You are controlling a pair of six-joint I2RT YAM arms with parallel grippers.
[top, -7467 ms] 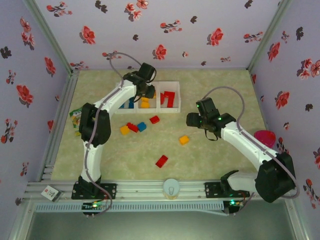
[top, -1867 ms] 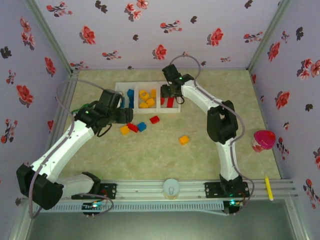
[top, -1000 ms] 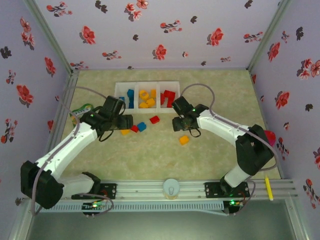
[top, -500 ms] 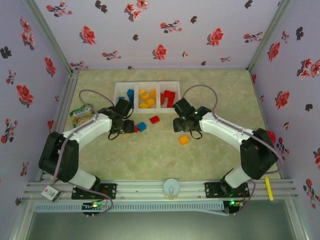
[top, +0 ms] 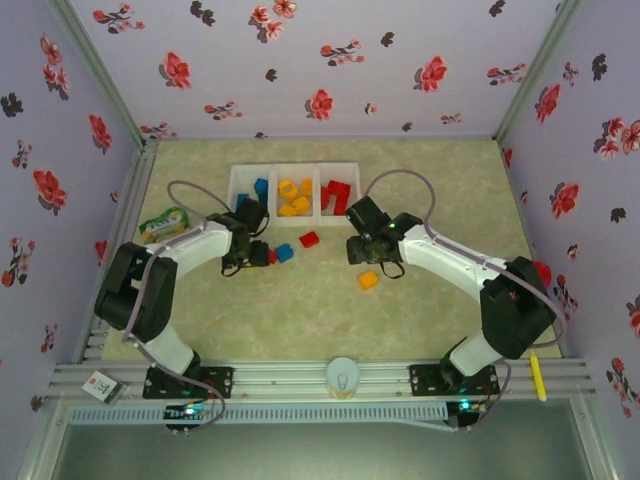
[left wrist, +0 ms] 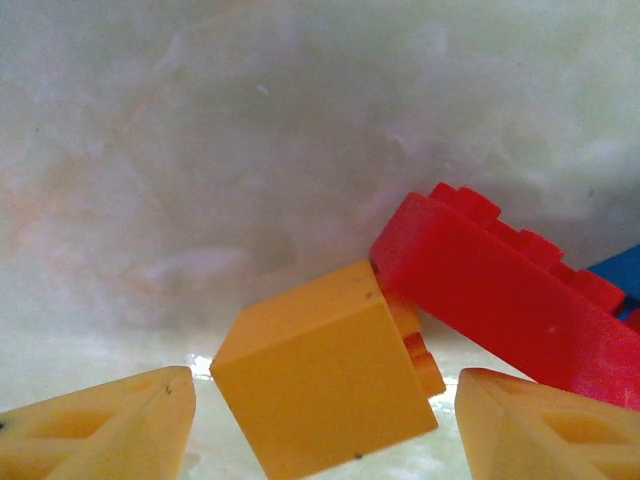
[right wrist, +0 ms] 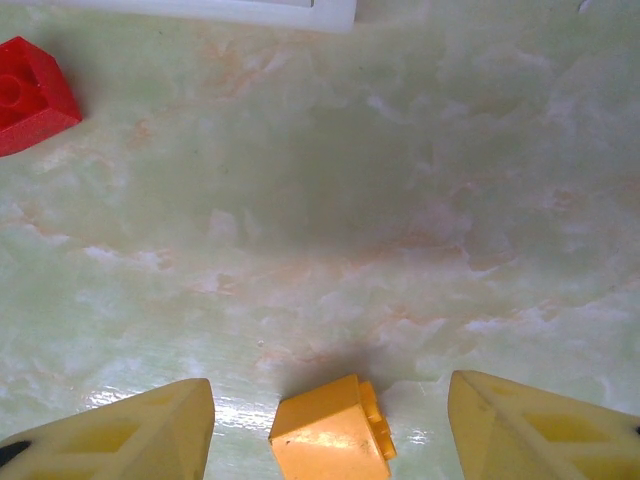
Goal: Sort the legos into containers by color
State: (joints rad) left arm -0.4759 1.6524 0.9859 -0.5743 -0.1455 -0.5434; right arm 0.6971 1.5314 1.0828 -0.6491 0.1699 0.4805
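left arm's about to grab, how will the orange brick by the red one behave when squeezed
The orange brick looks rigid and probably light, unlikely to deform. Skewed between the fingers, it may twist. Touching the red brick, it could nudge it.

Legos mostly sorted, a handful loose out front

The white tray held blue bricks on the left, yellow bricks in the middle and red bricks on the right. In front lay a loose red brick, a blue brick and an orange brick. A second orange brick touched a long red brick.
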